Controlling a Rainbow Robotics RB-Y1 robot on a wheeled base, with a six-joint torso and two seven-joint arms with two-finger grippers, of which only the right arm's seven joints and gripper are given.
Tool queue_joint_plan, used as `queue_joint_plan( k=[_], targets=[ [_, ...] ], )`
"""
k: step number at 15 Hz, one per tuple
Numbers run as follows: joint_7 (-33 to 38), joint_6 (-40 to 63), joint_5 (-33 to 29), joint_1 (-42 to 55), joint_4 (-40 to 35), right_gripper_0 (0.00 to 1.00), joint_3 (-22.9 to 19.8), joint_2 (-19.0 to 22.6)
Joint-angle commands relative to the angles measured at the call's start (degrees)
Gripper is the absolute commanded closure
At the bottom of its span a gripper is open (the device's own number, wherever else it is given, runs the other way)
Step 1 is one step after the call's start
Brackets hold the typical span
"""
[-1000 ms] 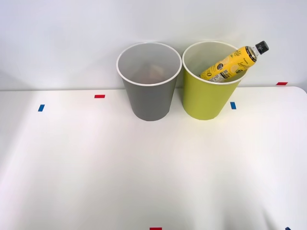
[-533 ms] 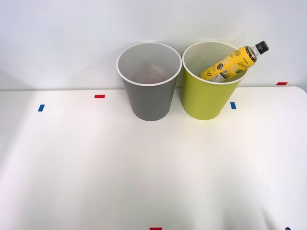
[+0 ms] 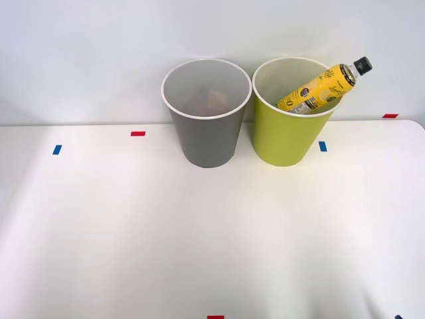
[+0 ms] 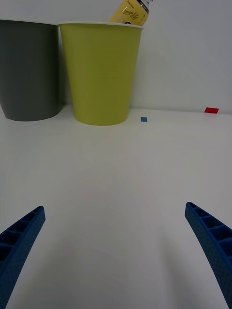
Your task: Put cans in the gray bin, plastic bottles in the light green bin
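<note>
Leaning in light green bin (image 3: 284, 136): yellow bottle (image 3: 317, 88), base down inside, long axis tilted, black-capped neck poking over rim on robot's right/far side. Gray bin (image 3: 207, 133) just beside, on robot's left. R gripper (image 4: 116, 251) held low over bare table (image 3: 212, 232), well short of bins, fingers (image 4: 21, 241) spread wide, nothing held. Bottle seen straight ahead of gripper, above green bin rim. Judged: bottle step done; no loose item seen on table to pick.

Yellow bottle (image 4: 131, 12): dark script print, seemingly "Lemon Lite"; rest illegible.
</note>
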State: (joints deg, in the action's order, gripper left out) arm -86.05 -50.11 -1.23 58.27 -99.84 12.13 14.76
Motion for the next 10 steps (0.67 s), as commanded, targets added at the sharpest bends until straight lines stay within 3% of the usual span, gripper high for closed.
queue_joint_plan(
  k=[1,10],
  targets=[
    [0.0,0.01,0.0,0.0,0.0,0.0,0.0,0.0],
    [0.0,0.01,0.0,0.0,0.0,0.0,0.0,0.0]
  ],
)
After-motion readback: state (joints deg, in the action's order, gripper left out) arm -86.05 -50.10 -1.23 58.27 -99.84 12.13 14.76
